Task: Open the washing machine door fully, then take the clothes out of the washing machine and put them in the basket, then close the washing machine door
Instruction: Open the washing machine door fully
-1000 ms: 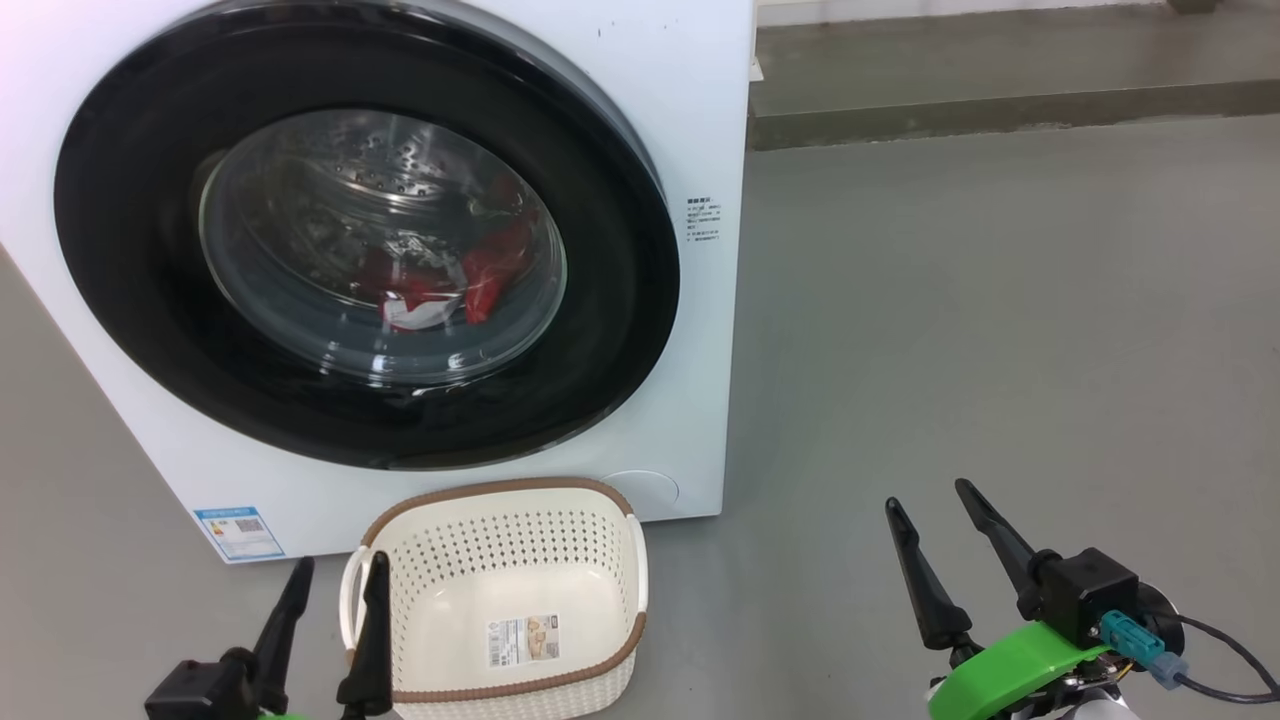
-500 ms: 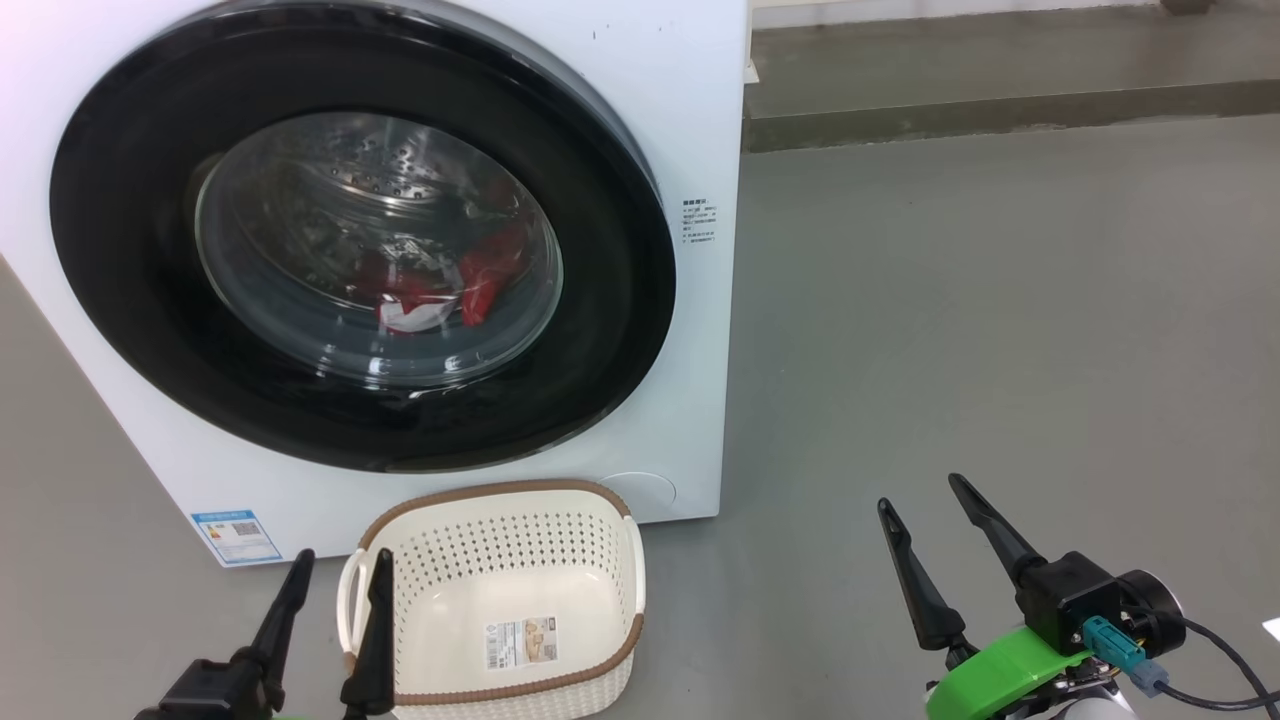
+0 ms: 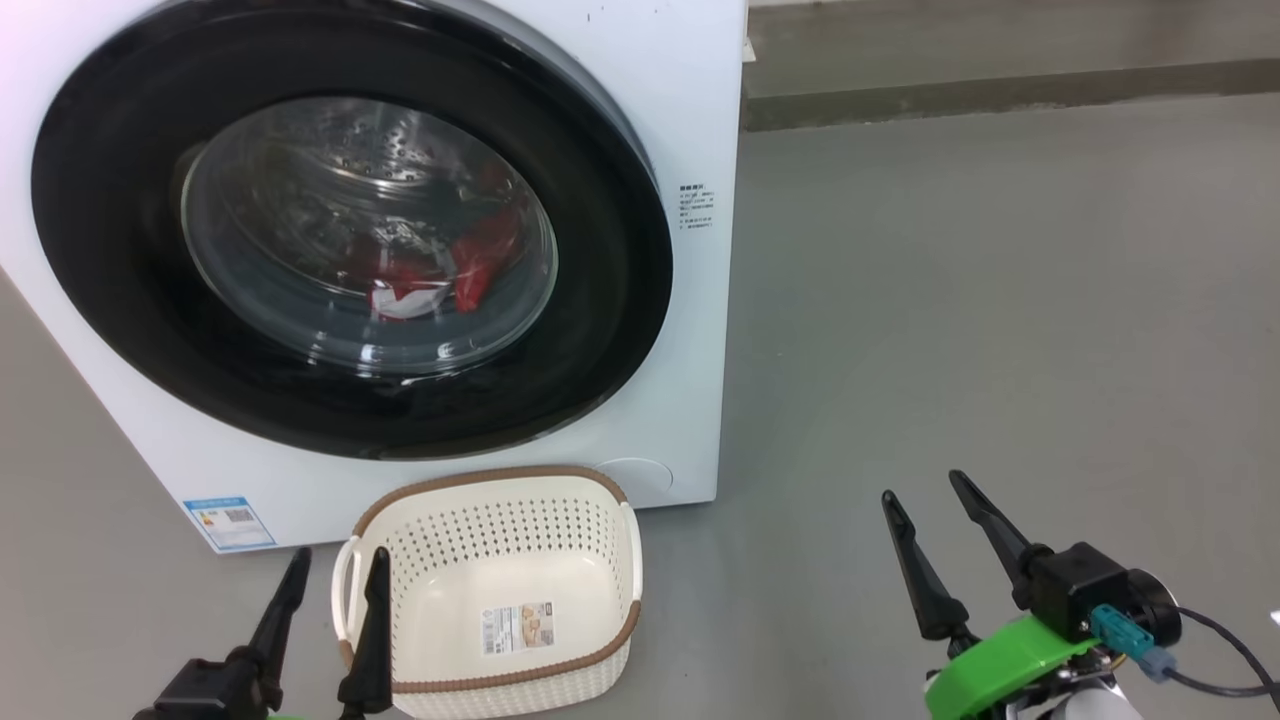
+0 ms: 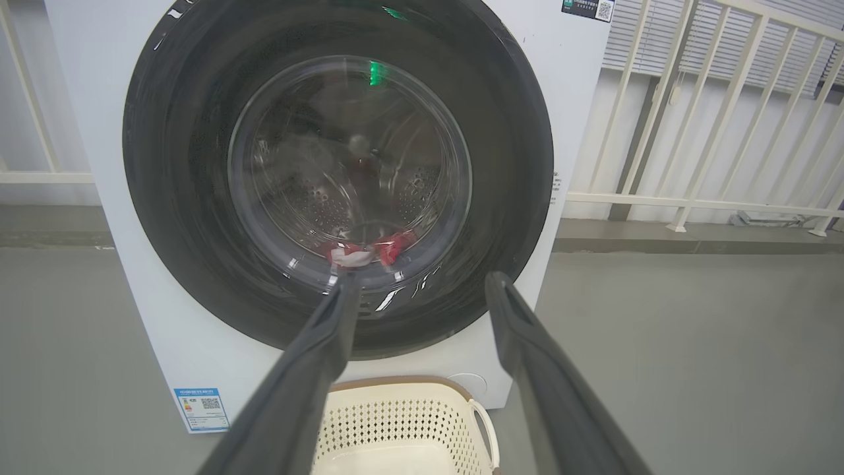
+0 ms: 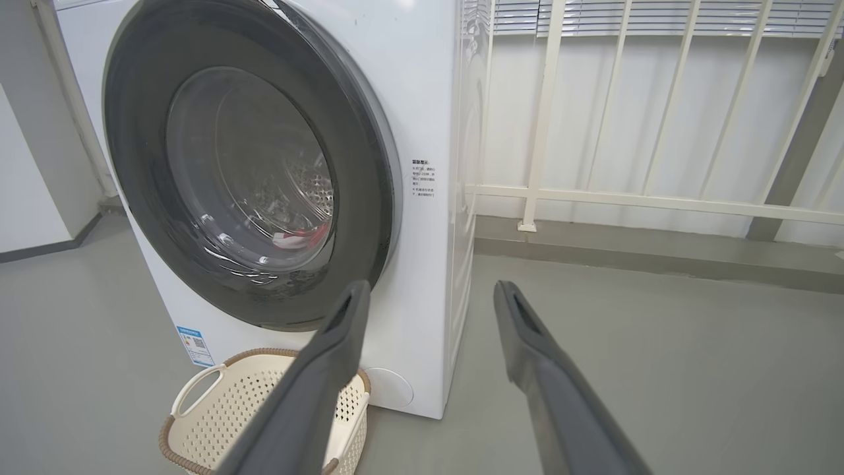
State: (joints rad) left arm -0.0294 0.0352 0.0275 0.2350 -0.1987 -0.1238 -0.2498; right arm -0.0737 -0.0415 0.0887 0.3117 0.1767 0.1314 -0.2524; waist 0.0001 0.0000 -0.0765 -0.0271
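The white washing machine stands ahead with its black-rimmed round door closed against its front. Through the glass I see red and white clothes lying low in the steel drum; they show too in the left wrist view and the right wrist view. The cream basket sits empty on the floor just before the machine. My left gripper is open at the basket's left rim, holding nothing. My right gripper is open over bare floor, well right of the basket.
Grey floor stretches to the right of the machine. A low concrete step runs along the back, with a white railing above it. A blue label marks the machine's lower left front.
The whole head view has shifted a little, so the camera moved. The right gripper has edged slightly. Door, clothes and basket stay put.
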